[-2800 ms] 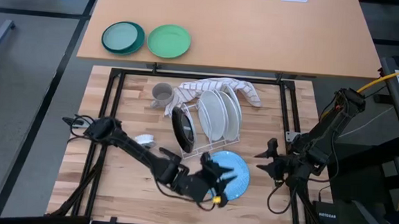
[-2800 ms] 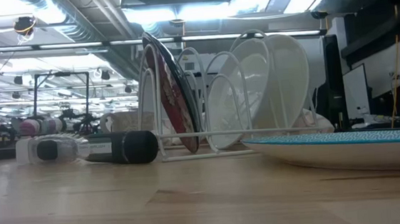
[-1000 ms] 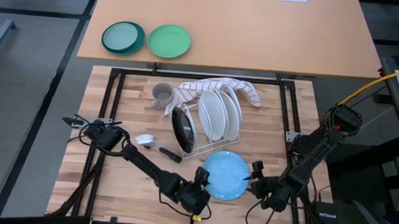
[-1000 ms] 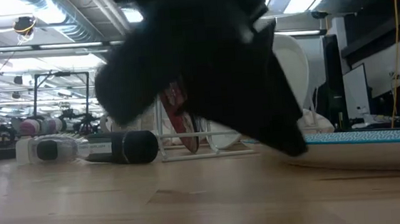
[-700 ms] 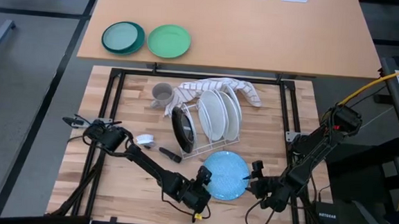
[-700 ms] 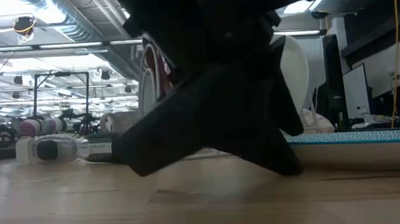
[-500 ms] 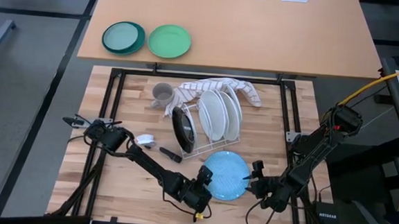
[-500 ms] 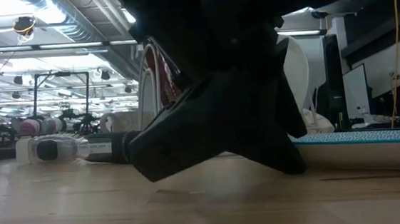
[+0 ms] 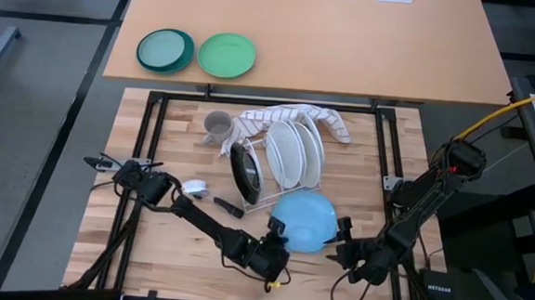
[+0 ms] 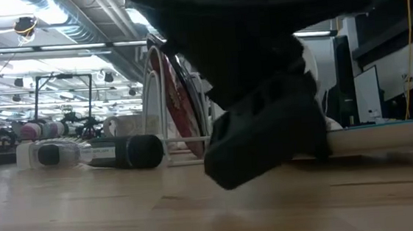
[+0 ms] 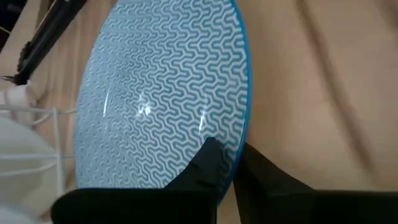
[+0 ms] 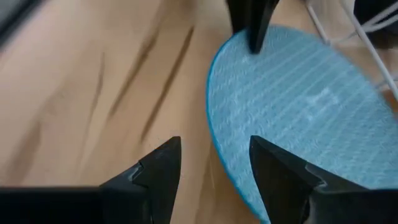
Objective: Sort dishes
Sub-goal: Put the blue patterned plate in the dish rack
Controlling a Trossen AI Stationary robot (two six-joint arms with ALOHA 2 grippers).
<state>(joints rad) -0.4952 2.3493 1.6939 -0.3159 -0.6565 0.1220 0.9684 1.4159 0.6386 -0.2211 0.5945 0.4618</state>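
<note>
Pinching the light blue plate (image 11: 163,99) by its rim, the left gripper (image 11: 227,163) tilted it; the right gripper (image 12: 211,162) waited released, beside it.

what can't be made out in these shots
- Low view: the left arm fills the middle and hides most of the rack's white plates and the left end of the blue plate.
- Low view: whether the blue plate's far rim touches the table; the arm blocks it.
- Right wrist view: the blue plate is blurred and cut off by the edge.
- Grey cup: its inside is too small to see.
</note>
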